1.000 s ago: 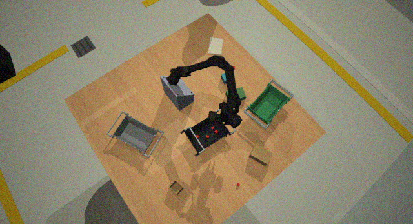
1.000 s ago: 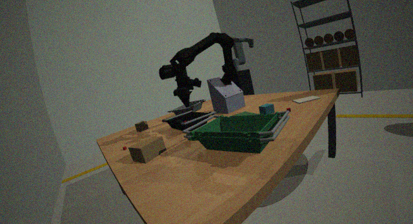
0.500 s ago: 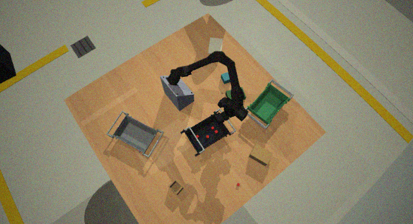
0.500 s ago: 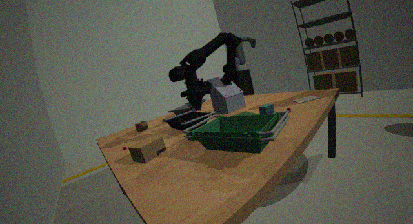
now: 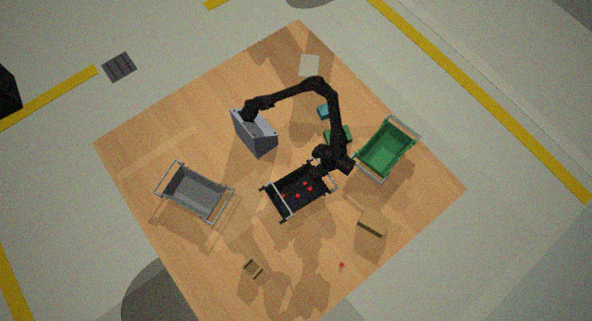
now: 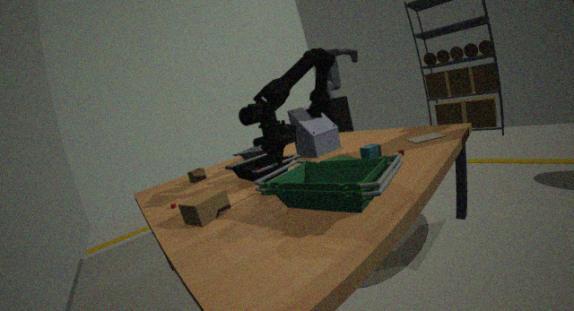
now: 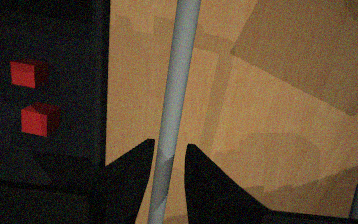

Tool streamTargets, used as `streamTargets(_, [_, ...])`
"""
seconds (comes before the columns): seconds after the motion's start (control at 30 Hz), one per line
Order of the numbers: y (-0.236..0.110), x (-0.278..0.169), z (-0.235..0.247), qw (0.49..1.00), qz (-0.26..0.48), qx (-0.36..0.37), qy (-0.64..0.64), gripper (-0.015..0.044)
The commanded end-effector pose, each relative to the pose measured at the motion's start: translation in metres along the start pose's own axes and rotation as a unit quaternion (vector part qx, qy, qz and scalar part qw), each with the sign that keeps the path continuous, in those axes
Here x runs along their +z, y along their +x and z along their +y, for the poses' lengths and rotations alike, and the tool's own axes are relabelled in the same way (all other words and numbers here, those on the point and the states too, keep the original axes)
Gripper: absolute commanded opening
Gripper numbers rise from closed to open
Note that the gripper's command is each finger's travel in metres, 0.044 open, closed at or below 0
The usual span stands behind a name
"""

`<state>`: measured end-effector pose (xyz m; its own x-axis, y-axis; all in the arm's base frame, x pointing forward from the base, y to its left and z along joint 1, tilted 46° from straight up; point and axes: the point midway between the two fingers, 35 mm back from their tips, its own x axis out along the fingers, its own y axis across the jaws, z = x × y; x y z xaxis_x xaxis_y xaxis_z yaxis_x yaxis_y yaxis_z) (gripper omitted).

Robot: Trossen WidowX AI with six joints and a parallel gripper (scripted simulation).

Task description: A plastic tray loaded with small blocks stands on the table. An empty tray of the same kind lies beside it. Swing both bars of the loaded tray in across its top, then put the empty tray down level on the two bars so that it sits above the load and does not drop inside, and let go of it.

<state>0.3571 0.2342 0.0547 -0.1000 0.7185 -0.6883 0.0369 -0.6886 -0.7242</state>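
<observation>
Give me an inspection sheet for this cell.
Surface: wooden table, patchy shadows.
Job's things: black tray holds red blocks; its bar lies out past the end; grey tray and green tray empty.
Clutter: cardboard boxes, teal cube, stray red block, white card.
Gripper: open, fingers either side of the bar, not clamping.
Cables: nothing seen.
Surroundings: shelf rack, yellow floor lines.

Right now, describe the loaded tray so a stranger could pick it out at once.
On the wooden table, three wire-barred trays lie in a rough row. Take the middle one, the black tray beside the claw: it alone holds small red blocks, while the grey tray and green tray flanking it are empty.
</observation>
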Motion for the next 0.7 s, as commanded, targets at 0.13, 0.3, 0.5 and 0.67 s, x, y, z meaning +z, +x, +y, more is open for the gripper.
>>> streamTargets(0.13, [0.021, 0.002, 0.002, 1.0, -0.001, 0.002, 0.005, 0.0089])
streamTargets(0.3, [0.011, 0.002, 0.008, 1.0, -0.001, 0.002, 0.005, 0.0089])
streamTargets(0.5, [-0.008, 0.002, 0.02, 1.0, -0.001, 0.003, 0.005, 0.0089])
streamTargets(0.67, [-0.013, 0.003, 0.031, 1.0, -0.001, 0.003, 0.005, 0.0089])
